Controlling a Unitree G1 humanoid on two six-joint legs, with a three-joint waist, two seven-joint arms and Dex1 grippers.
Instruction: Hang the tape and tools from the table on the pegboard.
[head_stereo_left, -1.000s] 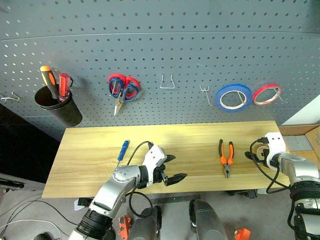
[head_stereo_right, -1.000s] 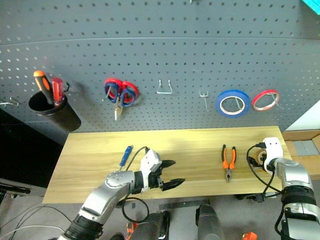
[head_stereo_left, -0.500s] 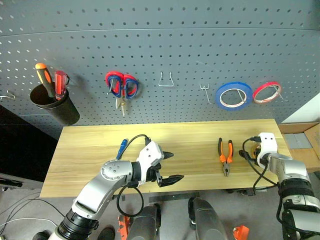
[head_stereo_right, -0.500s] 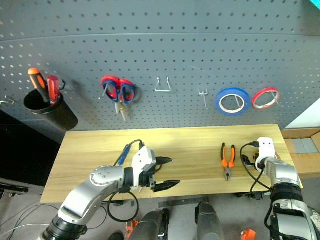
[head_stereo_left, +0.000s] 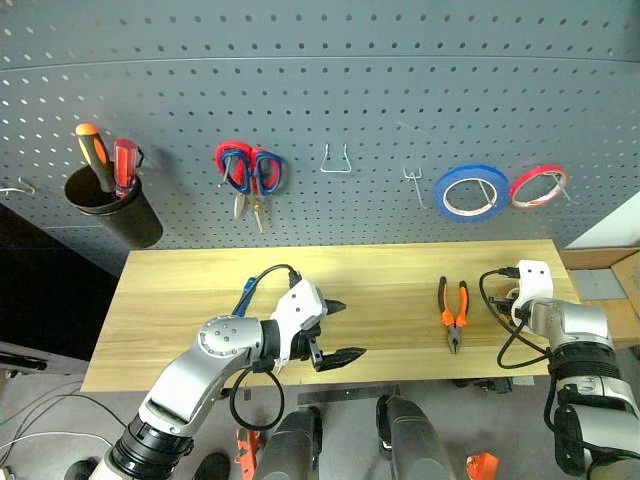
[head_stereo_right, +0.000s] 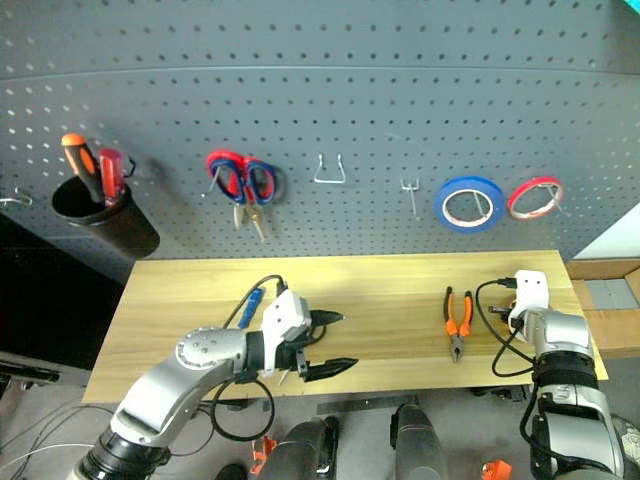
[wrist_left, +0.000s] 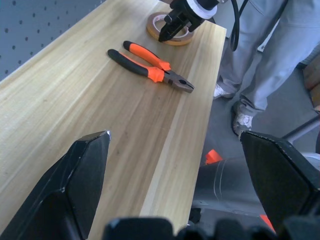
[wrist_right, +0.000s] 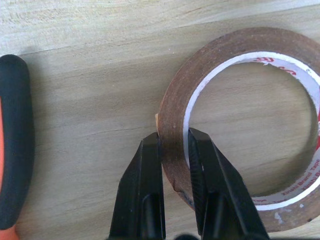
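The tape lies flat at the right end of the table. My right gripper is shut on the tape's wall, one finger outside the ring and one inside the hole; the left wrist view shows this grip from afar. The orange-and-black pliers lie just left of the tape. The blue-handled screwdriver lies behind my left forearm, partly hidden. My left gripper hangs open over the table's front middle, holding nothing. The pegboard rises behind the table.
On the pegboard hang red-and-blue scissors, a wire hook, a small hook, a blue ring and a red ring. A black cup holds a screwdriver and a red utility knife. A person's legs in grey trousers stand by the table's right front.
My right gripper's fingers have closed on the tape's wall. The left hand has lifted a little and stays open. The camera has shifted slightly.
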